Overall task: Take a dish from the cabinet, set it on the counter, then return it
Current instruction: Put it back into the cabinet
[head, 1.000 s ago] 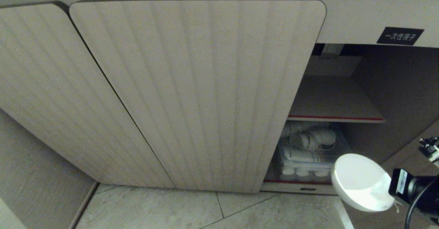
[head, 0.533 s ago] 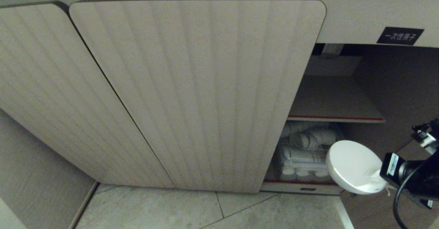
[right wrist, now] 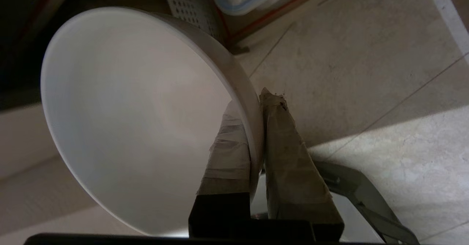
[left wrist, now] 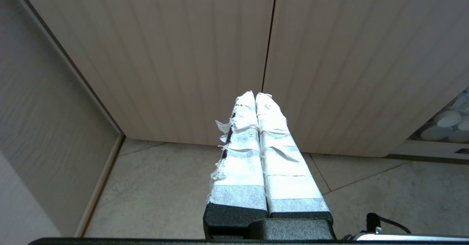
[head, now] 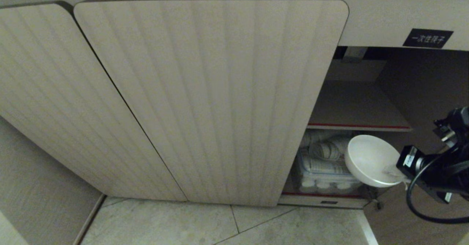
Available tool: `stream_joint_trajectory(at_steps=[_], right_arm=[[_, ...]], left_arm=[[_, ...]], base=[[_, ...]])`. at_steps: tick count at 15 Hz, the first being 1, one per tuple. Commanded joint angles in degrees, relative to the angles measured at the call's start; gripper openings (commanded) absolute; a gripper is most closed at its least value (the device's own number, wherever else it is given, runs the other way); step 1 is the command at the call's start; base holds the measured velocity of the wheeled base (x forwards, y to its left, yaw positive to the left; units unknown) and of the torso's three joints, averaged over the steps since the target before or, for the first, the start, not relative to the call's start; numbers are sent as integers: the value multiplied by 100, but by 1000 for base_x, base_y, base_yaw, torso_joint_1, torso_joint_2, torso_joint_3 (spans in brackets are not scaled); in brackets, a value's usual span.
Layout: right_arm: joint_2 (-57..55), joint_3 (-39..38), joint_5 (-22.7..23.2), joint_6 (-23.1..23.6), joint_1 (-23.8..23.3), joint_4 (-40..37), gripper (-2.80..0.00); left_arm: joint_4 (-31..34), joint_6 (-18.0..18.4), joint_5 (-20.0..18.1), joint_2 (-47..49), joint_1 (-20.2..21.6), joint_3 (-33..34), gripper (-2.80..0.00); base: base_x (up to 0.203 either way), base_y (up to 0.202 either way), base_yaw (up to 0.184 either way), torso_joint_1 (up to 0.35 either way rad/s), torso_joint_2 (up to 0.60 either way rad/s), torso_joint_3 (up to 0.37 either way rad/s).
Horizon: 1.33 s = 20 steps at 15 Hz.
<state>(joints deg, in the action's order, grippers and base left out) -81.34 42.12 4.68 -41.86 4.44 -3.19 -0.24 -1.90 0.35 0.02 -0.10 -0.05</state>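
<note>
My right gripper is shut on the rim of the dish, a plain white bowl, with one taped finger inside and one outside the wall. The dish hangs tilted in front of the lower opening of the cabinet, just under its red-edged shelf. In the right wrist view the right gripper pinches the rim above the tiled floor. My left gripper is parked low, shut and empty, facing the closed ribbed doors. The counter is out of view.
Sleeves of stacked white cups in a clear bin fill the lower compartment behind the dish. A black label sits above the opening. The open door stands at the right, with tiled floor below. A perforated basket shows near the dish.
My right arm has carried the dish up and to the left, from beside the open door toward the lower cabinet opening. The left arm has not moved.
</note>
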Motion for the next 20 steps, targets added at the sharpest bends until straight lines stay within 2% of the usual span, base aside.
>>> stream_joint_trajectory(at_steps=[1, 6, 10, 14, 17, 20], right_arm=[[-145, 59, -2, -32, -135, 11, -280], [-241, 109, -2, -39, -375, 219, -280], [-463, 467, -2, -40, -642, 183, -280], [-647, 854, -2, -33, -734, -277, -280], [-805, 1110, -2, -33, -734, -338, -280], [-1027, 1619, 4, -28, -739, -675, -280]], left_arm=[[-2, -3, 0, -2, 1, 5, -280], [-2, -3, 0, -2, 1, 4, -280], [-2, -3, -6, -2, 1, 0, -280], [-2, -3, 0, -2, 1, 4, -280], [-2, -3, 0, -2, 1, 5, -280], [-2, -3, 0, -2, 1, 4, -280]], base=[[0, 0, 0, 0, 0, 0], [0, 0, 0, 0, 0, 0], [0, 0, 0, 0, 0, 0], [0, 0, 0, 0, 0, 0], [0, 0, 0, 0, 0, 0], [0, 0, 0, 0, 0, 0]])
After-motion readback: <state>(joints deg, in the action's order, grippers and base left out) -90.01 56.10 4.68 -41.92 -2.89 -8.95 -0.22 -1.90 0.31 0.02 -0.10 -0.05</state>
